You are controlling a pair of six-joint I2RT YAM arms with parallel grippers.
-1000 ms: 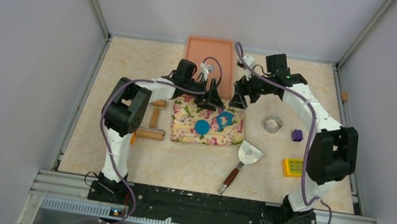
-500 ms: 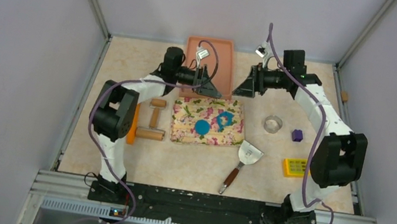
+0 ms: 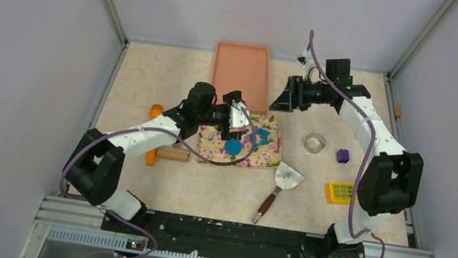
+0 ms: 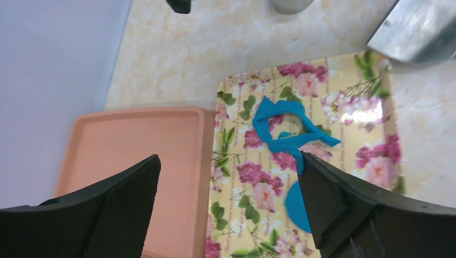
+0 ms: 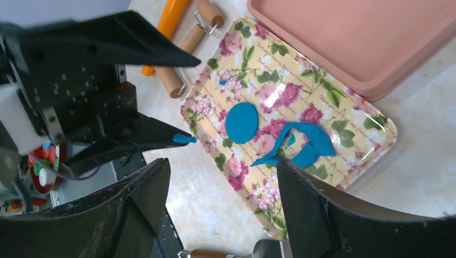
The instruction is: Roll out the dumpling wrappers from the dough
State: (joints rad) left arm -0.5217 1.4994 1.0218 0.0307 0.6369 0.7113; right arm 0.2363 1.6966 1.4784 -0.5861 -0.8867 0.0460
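Note:
A round blue dumpling wrapper (image 3: 233,147) lies on the floral tray (image 3: 209,148), with the ragged blue dough scrap (image 3: 259,135) just to its right. My left gripper (image 3: 239,118) hovers open over the tray's back left part, empty. In the left wrist view the left gripper (image 4: 228,161) frames the tray edge, the dough scrap (image 4: 287,131) and part of the wrapper (image 4: 296,207). A blue crumb (image 5: 185,138) clings to one left fingertip. My right gripper (image 3: 283,99) hangs open and empty behind the tray; in its own view the right gripper (image 5: 221,166) looks down on the wrapper (image 5: 242,122) and scrap (image 5: 309,145).
A pink tray (image 3: 242,66) sits behind the floral one. A wooden rolling pin (image 3: 171,154) and an orange tool (image 3: 151,156) lie to the left. A metal scraper (image 3: 281,181), a metal ring cutter (image 3: 314,142), a purple block (image 3: 343,155) and a yellow brick (image 3: 338,192) lie to the right.
My left arm rose and turned above the floral tray, jaws spread wider. My right gripper lifted a little and is still moving.

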